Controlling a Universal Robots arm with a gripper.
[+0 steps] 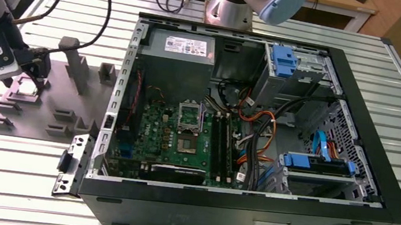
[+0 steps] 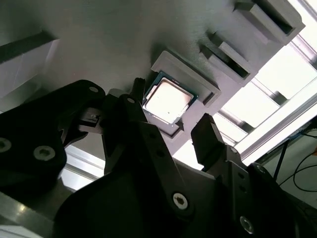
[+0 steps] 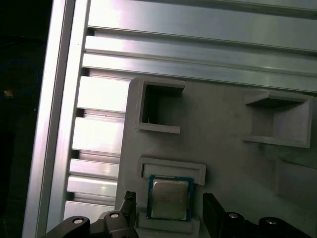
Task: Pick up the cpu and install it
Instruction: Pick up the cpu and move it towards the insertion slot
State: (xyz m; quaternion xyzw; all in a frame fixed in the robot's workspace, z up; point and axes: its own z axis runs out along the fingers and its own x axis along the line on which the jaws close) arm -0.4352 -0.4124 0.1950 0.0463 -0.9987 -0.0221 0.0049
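The cpu (image 3: 170, 198), a small flat chip with a shiny silver-grey metal top and a darker blue-green rim, lies flat with its metal face up. It is so nearly square that no long axis can be made out, and its edges run parallel to the walls around it. It sits in a shallow square nest (image 3: 173, 167) raised from a matt grey moulded fixture plate (image 1: 59, 91), close to the plate's edge on the exterior view's left.

The black two-fingered gripper (image 2: 171, 113) hangs right over the nest. Its fingers (image 2: 205, 136) are spread wide, one on each side of the chip (with a gap showing on both sides in both wrist views), and they grip nothing.

Farther in on the same plate, the first wrist view shows a deeper square pocket (image 3: 158, 106) with only its own grey floor showing, and a second walled recess (image 3: 277, 119) beside it.

The plate rests on a slatted aluminium table (image 1: 392, 74). Just beside the plate, on the exterior view's right, stands a big black computer case (image 1: 249, 212) with its side open. Inside it are:
- a green motherboard (image 1: 188, 146) carrying a silver rectangular socket frame (image 1: 190, 114)
- a grey box with a white label (image 1: 182, 46) at the case's far edge
- blue plastic drive brackets (image 1: 283, 59)
- a tangle of orange and black cables (image 1: 261, 120)
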